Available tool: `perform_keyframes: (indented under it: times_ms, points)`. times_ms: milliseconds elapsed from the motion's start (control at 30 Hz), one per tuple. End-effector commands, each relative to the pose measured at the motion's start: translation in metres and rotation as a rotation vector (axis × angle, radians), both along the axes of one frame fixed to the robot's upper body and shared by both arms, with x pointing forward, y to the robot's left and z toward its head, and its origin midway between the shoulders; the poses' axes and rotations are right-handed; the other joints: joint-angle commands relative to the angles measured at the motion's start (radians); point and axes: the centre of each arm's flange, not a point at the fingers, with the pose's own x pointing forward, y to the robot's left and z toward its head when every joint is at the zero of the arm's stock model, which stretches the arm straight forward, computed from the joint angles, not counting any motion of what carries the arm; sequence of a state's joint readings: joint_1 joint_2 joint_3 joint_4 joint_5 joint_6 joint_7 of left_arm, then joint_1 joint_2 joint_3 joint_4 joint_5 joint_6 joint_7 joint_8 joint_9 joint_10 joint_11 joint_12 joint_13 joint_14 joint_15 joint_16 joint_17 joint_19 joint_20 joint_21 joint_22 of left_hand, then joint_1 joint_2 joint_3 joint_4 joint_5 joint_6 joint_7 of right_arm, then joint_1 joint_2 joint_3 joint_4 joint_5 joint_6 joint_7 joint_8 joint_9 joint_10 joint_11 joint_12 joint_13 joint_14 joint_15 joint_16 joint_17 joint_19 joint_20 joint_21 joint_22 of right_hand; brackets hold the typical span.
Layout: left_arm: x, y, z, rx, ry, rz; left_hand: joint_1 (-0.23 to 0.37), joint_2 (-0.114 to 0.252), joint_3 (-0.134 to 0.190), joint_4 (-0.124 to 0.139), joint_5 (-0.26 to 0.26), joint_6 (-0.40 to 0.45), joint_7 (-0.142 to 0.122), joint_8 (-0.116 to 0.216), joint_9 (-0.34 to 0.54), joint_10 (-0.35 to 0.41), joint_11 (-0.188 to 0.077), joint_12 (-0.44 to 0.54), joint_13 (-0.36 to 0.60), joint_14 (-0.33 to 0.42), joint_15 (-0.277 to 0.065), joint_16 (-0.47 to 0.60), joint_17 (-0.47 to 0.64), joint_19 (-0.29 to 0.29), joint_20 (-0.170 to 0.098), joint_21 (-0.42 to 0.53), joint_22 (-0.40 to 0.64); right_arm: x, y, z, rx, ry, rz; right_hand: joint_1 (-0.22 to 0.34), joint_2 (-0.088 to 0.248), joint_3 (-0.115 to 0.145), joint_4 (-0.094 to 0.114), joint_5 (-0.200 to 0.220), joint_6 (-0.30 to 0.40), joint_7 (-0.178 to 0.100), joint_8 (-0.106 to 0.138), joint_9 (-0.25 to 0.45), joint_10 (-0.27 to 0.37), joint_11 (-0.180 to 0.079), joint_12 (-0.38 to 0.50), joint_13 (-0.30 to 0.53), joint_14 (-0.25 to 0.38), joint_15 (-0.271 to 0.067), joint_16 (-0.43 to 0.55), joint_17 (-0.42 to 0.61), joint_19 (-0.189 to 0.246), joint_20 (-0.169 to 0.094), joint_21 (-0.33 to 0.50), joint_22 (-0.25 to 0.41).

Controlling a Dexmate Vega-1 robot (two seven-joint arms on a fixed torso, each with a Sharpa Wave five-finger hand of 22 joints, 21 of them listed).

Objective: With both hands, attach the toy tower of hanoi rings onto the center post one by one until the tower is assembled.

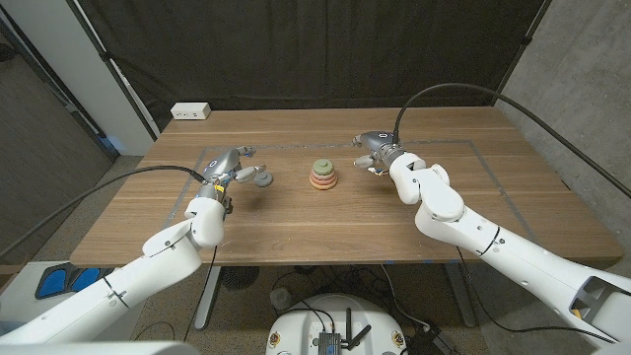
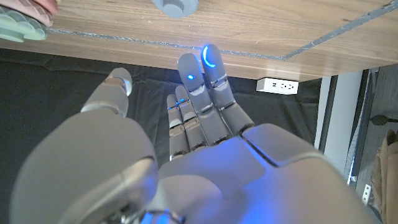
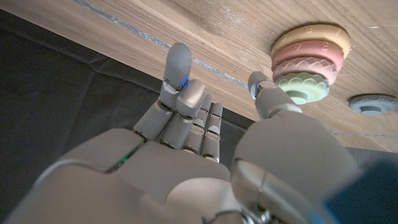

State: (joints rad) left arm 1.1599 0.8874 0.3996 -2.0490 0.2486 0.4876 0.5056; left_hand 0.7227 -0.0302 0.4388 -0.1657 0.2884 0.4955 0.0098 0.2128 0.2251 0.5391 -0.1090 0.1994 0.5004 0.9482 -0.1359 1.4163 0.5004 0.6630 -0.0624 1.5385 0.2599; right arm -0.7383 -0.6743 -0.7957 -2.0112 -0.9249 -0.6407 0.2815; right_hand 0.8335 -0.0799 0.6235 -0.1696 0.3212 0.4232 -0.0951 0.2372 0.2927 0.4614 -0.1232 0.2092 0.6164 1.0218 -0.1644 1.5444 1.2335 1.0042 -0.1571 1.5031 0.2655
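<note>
The tower (image 1: 322, 175) stands mid-table: an orange ring at the bottom, a pink ring on it, a green ring on top. It also shows in the right wrist view as the stacked rings (image 3: 308, 59). A grey-blue ring (image 1: 262, 177) lies on the wood just left of the tower, seen again as the ring (image 2: 176, 5) and the ring (image 3: 373, 104). My left hand (image 1: 232, 166) hovers beside that ring, fingers (image 2: 208, 62) stretched out, holding nothing. My right hand (image 1: 380, 153) is to the right of the tower, fingers (image 3: 180, 68) spread, nothing in it.
A thin tape line (image 1: 463, 143) marks a rectangle on the wooden table (image 1: 325, 232). A white power strip (image 1: 190, 111) sits on the table's far left corner. Black curtains hang at the back. Cables trail from both arms.
</note>
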Motion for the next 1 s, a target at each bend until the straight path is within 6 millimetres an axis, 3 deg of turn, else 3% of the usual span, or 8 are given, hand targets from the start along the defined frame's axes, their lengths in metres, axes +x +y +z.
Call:
perform_keyframes:
  times_ms: [33,400,1000]
  points:
    - [-0.001,0.000,0.004,0.011,-0.015,-0.014,-0.008,0.000,0.006,0.002,-0.003,-0.007,-0.001,-0.005,0.003,-0.001,-0.001,-0.001,0.002,-0.006,-0.083,-0.002,0.001,-0.005,-0.144,-0.005,-0.001,-0.006,-0.024,-0.017,0.087,-0.058,-0.037,0.015,0.002,0.010,0.001,-0.002,0.006,-0.015,0.011,0.006,0.016,-0.003,0.009,0.005,-0.006,-0.051,0.002,0.002,-0.008,-0.061,0.004,0.002]
    - [0.000,-0.017,0.003,0.033,-0.023,-0.017,-0.008,0.001,0.008,0.002,-0.003,-0.006,-0.003,-0.004,0.002,-0.003,-0.001,-0.002,0.000,-0.008,-0.083,-0.002,0.002,-0.007,-0.144,-0.003,0.000,-0.010,-0.052,-0.027,0.139,-0.085,-0.071,0.027,0.006,0.013,-0.002,-0.002,0.005,-0.022,0.013,0.011,0.021,-0.004,0.010,0.008,-0.010,-0.050,0.005,0.002,-0.015,-0.061,0.005,0.000]
    - [0.012,-0.028,0.001,0.026,-0.017,-0.014,-0.010,0.000,0.009,0.001,-0.003,0.002,-0.010,0.001,0.004,-0.002,-0.006,-0.002,-0.006,-0.011,-0.083,-0.001,0.003,-0.009,-0.144,-0.001,0.001,-0.008,-0.080,-0.045,0.173,-0.155,-0.086,0.059,0.019,0.021,-0.005,0.000,0.012,0.002,0.016,0.015,0.048,-0.013,0.015,0.006,-0.019,-0.050,0.008,0.001,-0.024,-0.060,0.011,-0.004]
